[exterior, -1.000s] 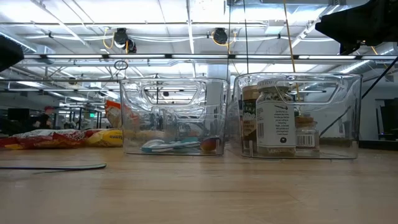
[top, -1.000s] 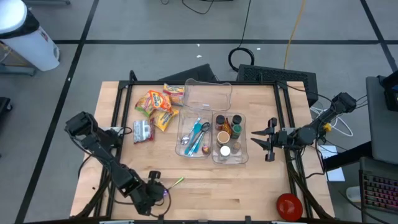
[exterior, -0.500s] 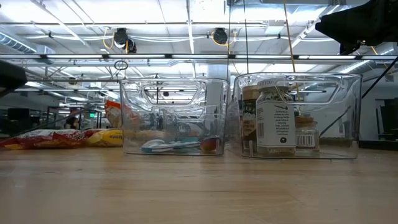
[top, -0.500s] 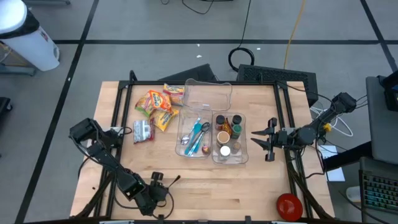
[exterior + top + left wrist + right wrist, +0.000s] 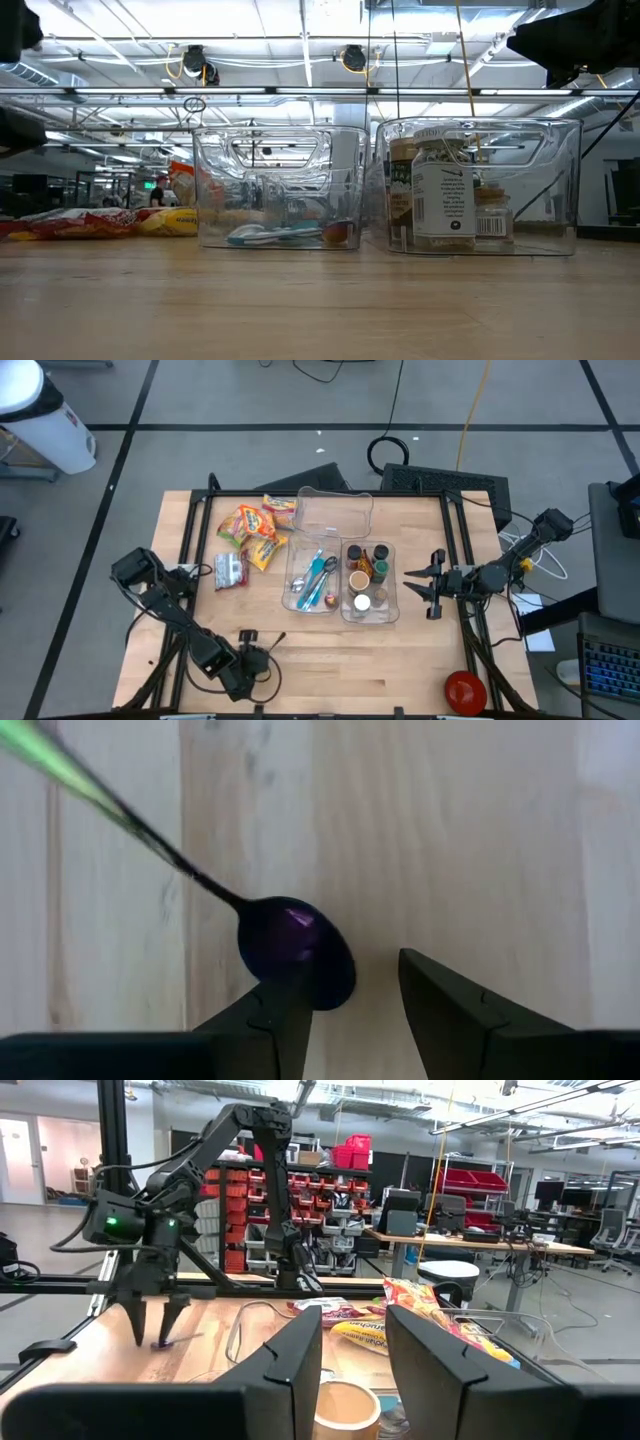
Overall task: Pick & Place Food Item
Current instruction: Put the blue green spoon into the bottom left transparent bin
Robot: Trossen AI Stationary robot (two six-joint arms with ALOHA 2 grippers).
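The left gripper [image 5: 262, 660] hangs over the near-left part of the tabletop [image 5: 400, 660], its jaws apart around the purple bowl of a spoon [image 5: 295, 945] with a green handle — whether they pinch it, the views do not show. The right gripper [image 5: 425, 585] waits beside the bin of jars [image 5: 369, 582], jaws slightly apart and holding nothing. Several snack packets [image 5: 250, 525] lie at the far left, beside the utensil bin [image 5: 313, 582].

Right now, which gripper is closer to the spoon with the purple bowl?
The left gripper. It hangs at the table's front edge directly over the spoon, whose bowl lies between its open fingers. The right gripper waits far off, beside the jar bin.
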